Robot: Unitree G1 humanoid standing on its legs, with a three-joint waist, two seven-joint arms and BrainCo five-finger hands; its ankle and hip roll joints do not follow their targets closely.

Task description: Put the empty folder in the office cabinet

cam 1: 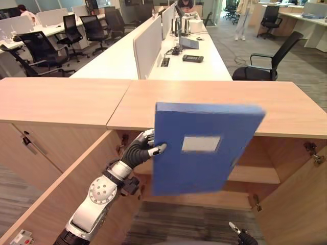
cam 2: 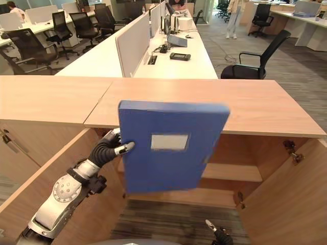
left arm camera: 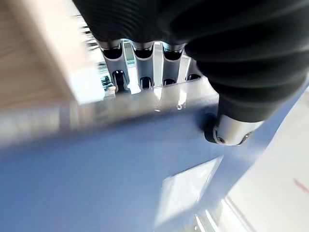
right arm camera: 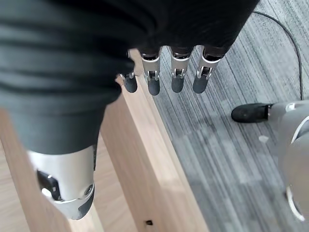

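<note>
We see the flat blue plastic folder (cam 1: 204,148) with a pale rectangular label on its face held upright in the air, slightly tilted, in front of the open light-wood office cabinet (cam 1: 265,168). Its top edge rises just above the level of the cabinet's wooden top (cam 1: 286,107), and its lower part covers the left half of the opening.

The left robot hand (cam 1: 140,149) grasps the folder at its left edge: in the left wrist view its fingers (left arm camera: 140,63) curl over the far side of the folder while the thumb (left arm camera: 231,130) presses on the labelled face.

Inside the cabinet, a wooden shelf (cam 1: 255,174) shows to the right of the folder, and the two doors stand open, one on the left (cam 1: 61,189) and one on the right (cam 1: 296,204).

The right robot hand (cam 1: 240,235) sits low at the bottom edge of the head views, well apart from the folder. In its own wrist view its fingers (right arm camera: 176,77) hang relaxed and hold nothing, beside a wooden edge of the cabinet door and above the grey striped carpet floor (right arm camera: 231,159).

Beyond the cabinet stretches a long white desk (cam 1: 199,66) with partition screens, with black office chairs (cam 1: 268,61) around it.
</note>
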